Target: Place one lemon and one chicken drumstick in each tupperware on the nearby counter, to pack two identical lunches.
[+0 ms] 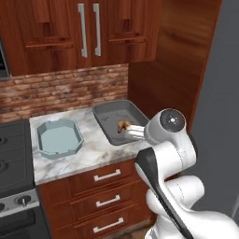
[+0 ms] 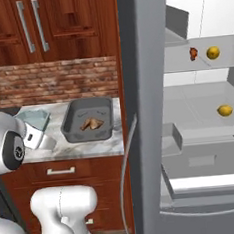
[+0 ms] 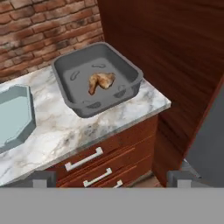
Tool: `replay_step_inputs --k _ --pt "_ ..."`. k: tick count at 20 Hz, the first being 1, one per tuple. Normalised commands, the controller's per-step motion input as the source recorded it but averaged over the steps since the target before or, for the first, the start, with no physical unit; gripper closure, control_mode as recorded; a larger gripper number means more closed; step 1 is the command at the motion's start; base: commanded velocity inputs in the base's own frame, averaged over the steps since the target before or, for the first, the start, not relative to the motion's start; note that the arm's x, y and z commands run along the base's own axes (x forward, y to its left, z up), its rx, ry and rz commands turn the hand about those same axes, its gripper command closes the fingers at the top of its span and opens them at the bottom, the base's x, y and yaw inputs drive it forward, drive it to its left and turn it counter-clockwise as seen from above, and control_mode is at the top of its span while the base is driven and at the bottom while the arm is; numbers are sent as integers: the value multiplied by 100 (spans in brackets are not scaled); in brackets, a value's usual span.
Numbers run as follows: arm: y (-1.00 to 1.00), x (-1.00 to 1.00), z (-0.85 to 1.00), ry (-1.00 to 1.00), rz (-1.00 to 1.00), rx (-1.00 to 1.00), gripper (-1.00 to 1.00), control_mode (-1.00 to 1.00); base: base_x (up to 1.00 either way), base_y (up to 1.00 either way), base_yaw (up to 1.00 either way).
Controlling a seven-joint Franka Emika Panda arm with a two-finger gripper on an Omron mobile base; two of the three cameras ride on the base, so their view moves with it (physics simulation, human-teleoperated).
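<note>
Tool (image 3: 107,178) gapes wide — right base view adds fridge lemons (image 2: 213,53).

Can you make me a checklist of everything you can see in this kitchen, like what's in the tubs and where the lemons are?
Surface: marbled counter over wooden drawers.
Job's things: dark grey tub holds one chicken drumstick, no lemon; pale blue tub empty. In the open fridge, a second drumstick and a lemon on the upper shelf, another lemon on the shelf below.
Clutter: nothing seen.
End effector: open, holding nothing, above the counter's front edge.
Cables: nothing seen.
Surroundings: brick backsplash, upper cabinets, black stove at left.
</note>
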Motion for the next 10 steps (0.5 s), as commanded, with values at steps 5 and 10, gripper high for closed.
replay_step_inputs --k 5,10 --pt "0 0 0 0 0 0 -100 100 -100 -1 0" --pt "0 0 0 0 0 0 -100 100 -100 -15 0"
